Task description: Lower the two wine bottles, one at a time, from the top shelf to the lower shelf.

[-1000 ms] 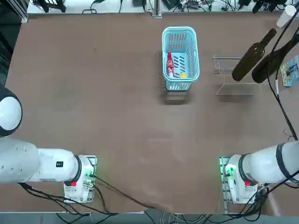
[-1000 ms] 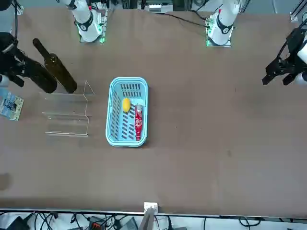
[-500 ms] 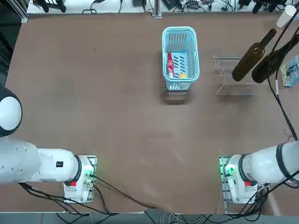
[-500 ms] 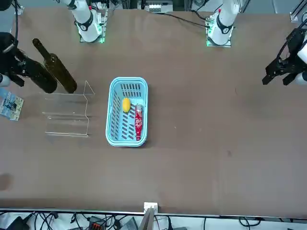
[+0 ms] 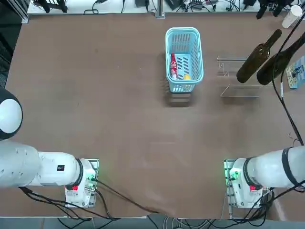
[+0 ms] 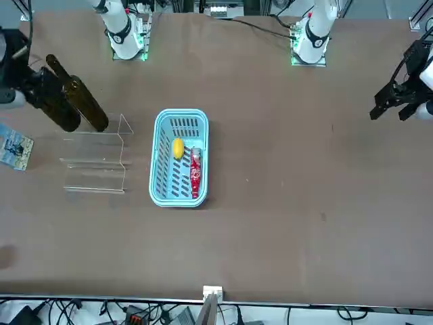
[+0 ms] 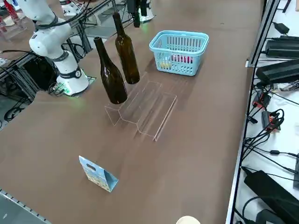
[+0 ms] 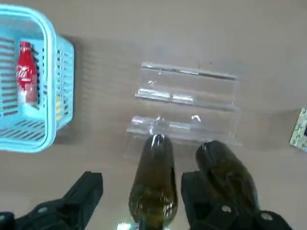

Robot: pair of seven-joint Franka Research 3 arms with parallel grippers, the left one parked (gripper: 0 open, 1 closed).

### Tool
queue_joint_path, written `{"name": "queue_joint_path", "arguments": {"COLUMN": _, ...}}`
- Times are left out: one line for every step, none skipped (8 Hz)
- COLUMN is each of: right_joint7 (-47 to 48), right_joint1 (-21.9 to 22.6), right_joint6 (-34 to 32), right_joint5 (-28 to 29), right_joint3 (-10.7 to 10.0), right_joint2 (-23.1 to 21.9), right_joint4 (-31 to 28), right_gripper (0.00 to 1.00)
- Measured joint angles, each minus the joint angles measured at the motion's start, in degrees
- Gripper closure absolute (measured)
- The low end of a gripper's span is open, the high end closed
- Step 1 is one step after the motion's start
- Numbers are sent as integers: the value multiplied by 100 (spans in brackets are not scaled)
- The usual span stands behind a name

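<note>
Front view: two dark olive-brown glass bottles (image 6: 84,101) tilt at upper left beside the faint-edged clear acrylic rack (image 6: 95,164). Your black right gripper (image 6: 32,98), open, hides one neck. Brown table (image 6: 291,183) lies open right of centre.

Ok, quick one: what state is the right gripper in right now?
Right gripper: open, holding nothing; in the wrist view one dark olive-brown wine bottle shows between its spread fingers, not clamped.
</note>
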Motion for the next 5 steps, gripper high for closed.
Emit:
{"name": "queue_joint_path", "arguments": {"right_joint7": 0, "right_joint1": 0, "right_joint6": -184, "right_joint5": -1, "right_joint3": 0, "right_joint2": -84, "right_joint4": -7, "right_gripper": 0}}
{"name": "queue_joint_path", "arguments": {"right_joint7": 0, "right_joint1": 0, "right_joint6": -346, "right_joint5": -1, "right_joint3": 0, "right_joint2": -156, "right_joint4": -17, "right_gripper": 0}}
{"name": "queue_joint_path", "arguments": {"right_joint7": 42, "right_joint1": 0, "right_joint6": -478, "right_joint5": -2, "right_joint3": 0, "right_joint2": -228, "right_joint4": -65, "right_gripper": 0}}
{"name": "queue_joint_path", "arguments": {"right_joint7": 102, "right_joint1": 0, "right_joint6": -541, "right_joint5": -19, "right_joint3": 1, "right_joint2": -313, "right_joint4": -194, "right_gripper": 0}}
{"name": "queue_joint_path", "arguments": {"right_joint7": 130, "right_joint1": 0, "right_joint6": -546, "right_joint5": -46, "right_joint3": 6, "right_joint2": -398, "right_joint4": -357, "right_gripper": 0}}
